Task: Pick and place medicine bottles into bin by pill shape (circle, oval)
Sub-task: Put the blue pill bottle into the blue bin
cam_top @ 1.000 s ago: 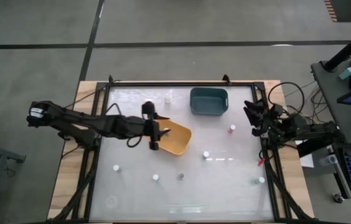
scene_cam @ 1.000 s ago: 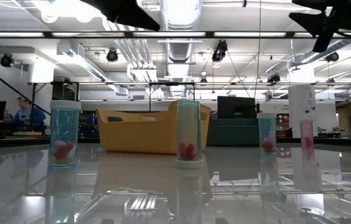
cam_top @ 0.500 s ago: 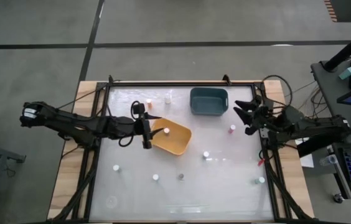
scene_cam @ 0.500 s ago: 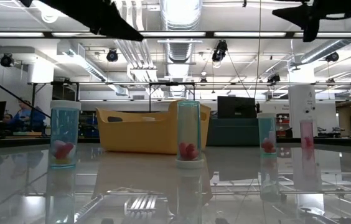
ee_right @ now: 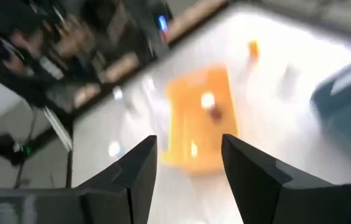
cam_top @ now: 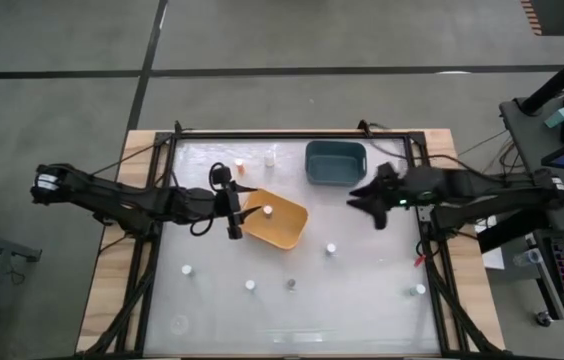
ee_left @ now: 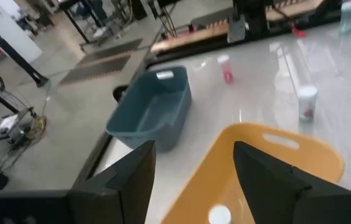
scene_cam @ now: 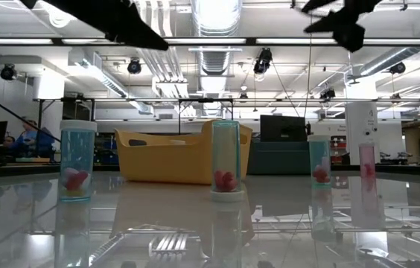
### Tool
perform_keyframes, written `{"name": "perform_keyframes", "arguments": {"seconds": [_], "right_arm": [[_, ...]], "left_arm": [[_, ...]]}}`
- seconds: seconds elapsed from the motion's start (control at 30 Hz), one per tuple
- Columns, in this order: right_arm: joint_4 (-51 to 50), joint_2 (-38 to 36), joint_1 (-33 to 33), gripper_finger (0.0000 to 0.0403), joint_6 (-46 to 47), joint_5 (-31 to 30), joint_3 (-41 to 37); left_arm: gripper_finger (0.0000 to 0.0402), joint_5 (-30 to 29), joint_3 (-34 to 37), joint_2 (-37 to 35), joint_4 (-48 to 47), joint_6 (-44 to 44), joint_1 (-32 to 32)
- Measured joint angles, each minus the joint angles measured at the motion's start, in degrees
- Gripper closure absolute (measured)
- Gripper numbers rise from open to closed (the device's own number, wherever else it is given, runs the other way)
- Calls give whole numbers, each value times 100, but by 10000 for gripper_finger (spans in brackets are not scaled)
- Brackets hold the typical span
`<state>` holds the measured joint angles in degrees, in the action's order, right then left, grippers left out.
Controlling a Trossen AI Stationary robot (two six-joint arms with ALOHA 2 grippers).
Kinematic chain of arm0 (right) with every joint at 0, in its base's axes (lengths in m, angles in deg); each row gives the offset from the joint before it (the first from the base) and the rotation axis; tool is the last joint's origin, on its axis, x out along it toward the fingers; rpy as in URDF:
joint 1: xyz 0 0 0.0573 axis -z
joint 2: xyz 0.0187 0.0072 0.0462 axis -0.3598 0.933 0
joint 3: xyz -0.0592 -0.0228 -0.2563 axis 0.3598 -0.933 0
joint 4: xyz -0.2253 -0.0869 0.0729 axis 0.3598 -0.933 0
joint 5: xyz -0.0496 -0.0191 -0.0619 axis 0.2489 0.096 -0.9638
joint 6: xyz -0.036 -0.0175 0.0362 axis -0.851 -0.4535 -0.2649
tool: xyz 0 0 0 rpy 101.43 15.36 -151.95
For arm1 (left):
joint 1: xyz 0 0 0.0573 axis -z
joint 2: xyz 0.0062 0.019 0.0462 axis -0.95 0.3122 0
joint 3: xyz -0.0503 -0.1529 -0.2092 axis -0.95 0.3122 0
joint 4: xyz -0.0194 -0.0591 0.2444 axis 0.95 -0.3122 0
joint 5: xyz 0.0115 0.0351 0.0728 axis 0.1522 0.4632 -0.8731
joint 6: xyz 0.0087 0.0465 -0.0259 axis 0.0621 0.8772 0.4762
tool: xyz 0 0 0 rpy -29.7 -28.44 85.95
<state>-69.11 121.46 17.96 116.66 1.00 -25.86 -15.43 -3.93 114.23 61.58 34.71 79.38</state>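
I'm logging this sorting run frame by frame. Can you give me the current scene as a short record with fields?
orange-yellow tub: mid-table, one white-capped bottle inside
teal tub: far side of the table; no bottle visible inside
left end effector: open, empty, at the orange-yellow tub's left edge
right end effector: open, empty, above the table just right of the teal tub
loose bottles: several upright on the table, among them an orange bottle near the far edge

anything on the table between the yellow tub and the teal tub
No. In the high view the strip of white table between the orange-yellow tub and the teal tub is bare; the nearest bottle stands off to the side, left of the teal tub.
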Motion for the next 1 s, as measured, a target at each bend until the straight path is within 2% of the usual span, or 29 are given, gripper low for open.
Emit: {"name": "perform_keyframes", "arguments": {"seconds": [0.2,0.53,0.63,0.8,1.0], "right_arm": [[-1087,745,-173,232,831,440,605],[-4245,2103,-710,232,2218,486,2221],[-4829,2446,-909,232,2642,660,2676],[-5202,2821,-1382,232,3352,1218,3082],[-5175,3010,-2333,232,4371,1376,3052]], "left_arm": [[201,-2,-104,-330,-4,75,2],[201,-4,-90,-1184,-7,100,4],[201,-4,-27,-1393,-111,65,4],[201,-4,23,-1595,-357,51,4],[201,1,38,-1594,-392,45,4]]}}
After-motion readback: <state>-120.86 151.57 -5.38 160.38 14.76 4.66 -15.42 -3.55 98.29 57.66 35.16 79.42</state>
